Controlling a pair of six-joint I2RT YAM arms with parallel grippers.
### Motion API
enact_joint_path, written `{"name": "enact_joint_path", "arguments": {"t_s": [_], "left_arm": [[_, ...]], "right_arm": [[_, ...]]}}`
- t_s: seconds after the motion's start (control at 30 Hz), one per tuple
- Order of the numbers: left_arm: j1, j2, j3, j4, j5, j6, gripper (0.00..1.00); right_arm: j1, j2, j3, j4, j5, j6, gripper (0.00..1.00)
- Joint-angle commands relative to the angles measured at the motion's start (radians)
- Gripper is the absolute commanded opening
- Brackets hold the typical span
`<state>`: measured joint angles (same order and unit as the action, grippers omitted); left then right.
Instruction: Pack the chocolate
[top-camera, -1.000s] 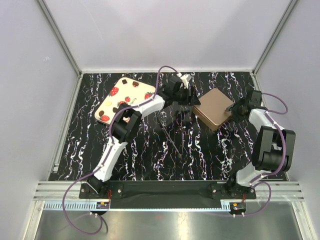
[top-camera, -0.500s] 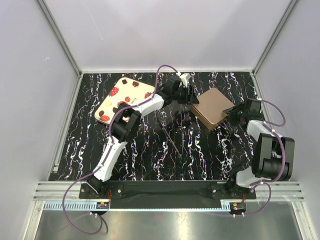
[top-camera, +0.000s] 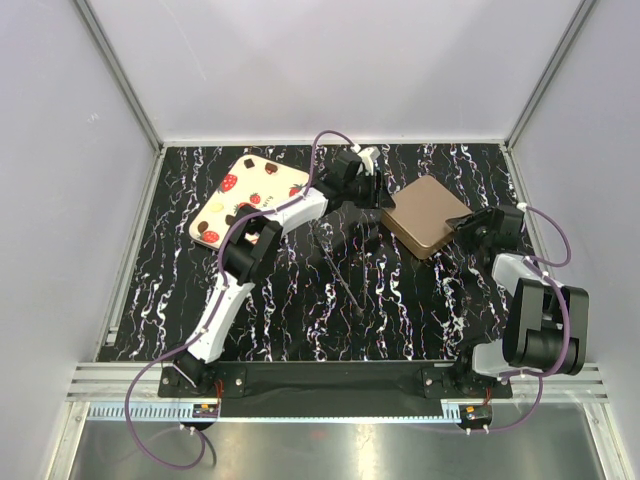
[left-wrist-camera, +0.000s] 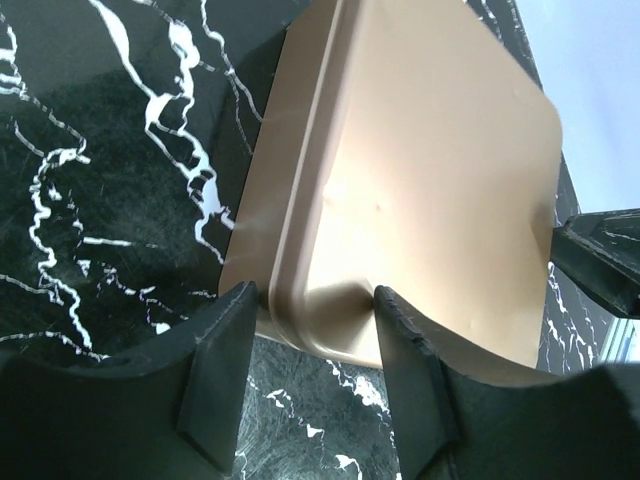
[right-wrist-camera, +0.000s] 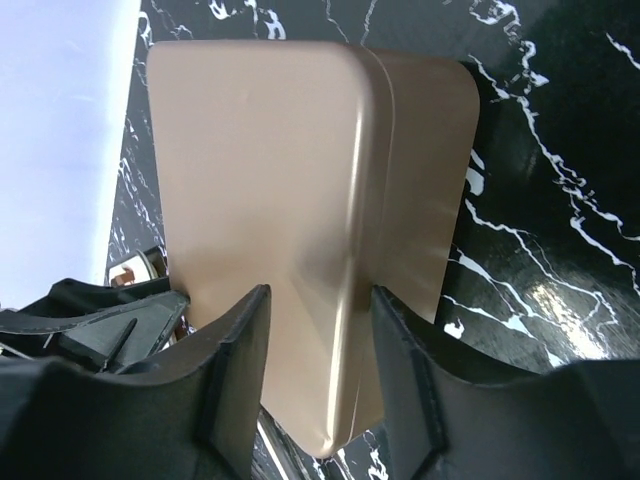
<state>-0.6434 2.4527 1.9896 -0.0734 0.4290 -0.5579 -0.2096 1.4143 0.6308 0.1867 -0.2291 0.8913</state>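
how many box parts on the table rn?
2: flat cream strawberry-printed lid far left; square brown tin far right, with left gripper and right gripper at opposite corners. Anything beneath the tin is hidden.

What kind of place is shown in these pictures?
Most likely a robot test cell in a laboratory: plain white walls in an aluminium frame enclose a black marbled tabletop, and the left arm and right arm are bolted to a rail.
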Motion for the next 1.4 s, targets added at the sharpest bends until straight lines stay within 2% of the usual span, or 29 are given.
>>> {"name": "enact_joint_path", "arguments": {"t_s": [0.0, 0.23, 0.5, 0.73, 0.87, 1.0, 1.1, 1.23, 1.37], "left_arm": [[-0.013, 0.003, 0.051, -0.026, 0.014, -0.013, 0.5], [-0.004, 0.046, 0.068, -0.086, 0.01, -0.045, 0.48], [-0.004, 0.043, 0.08, -0.077, 0.016, -0.043, 0.51], [-0.007, 0.066, 0.081, -0.059, 0.04, -0.074, 0.51], [-0.009, 0.101, 0.152, -0.019, 0.073, -0.117, 0.51], [-0.012, 0.126, 0.166, 0.137, 0.141, -0.22, 0.57], [-0.013, 0.112, 0.138, 0.228, 0.172, -0.267, 0.64], [-0.01, 0.086, 0.15, 0.256, 0.191, -0.272, 0.72], [0.002, 0.039, 0.141, 0.264, 0.201, -0.266, 0.75]], "right_arm": [[0.009, -0.023, 0.013, 0.087, -0.038, 0.028, 0.5], [0.009, 0.021, 0.021, 0.023, 0.0, -0.015, 0.45], [0.009, 0.038, 0.049, -0.072, 0.074, -0.061, 0.42], [0.003, 0.081, 0.024, -0.067, 0.114, -0.072, 0.36], [-0.03, 0.086, 0.049, -0.107, 0.163, -0.069, 0.33], [-0.114, 0.112, 0.098, -0.127, 0.172, -0.071, 0.31], [-0.169, 0.158, 0.162, -0.148, 0.166, -0.075, 0.3], [-0.198, 0.221, 0.224, -0.158, 0.195, -0.083, 0.3], [-0.224, 0.276, 0.291, -0.158, 0.192, -0.094, 0.3]]}}
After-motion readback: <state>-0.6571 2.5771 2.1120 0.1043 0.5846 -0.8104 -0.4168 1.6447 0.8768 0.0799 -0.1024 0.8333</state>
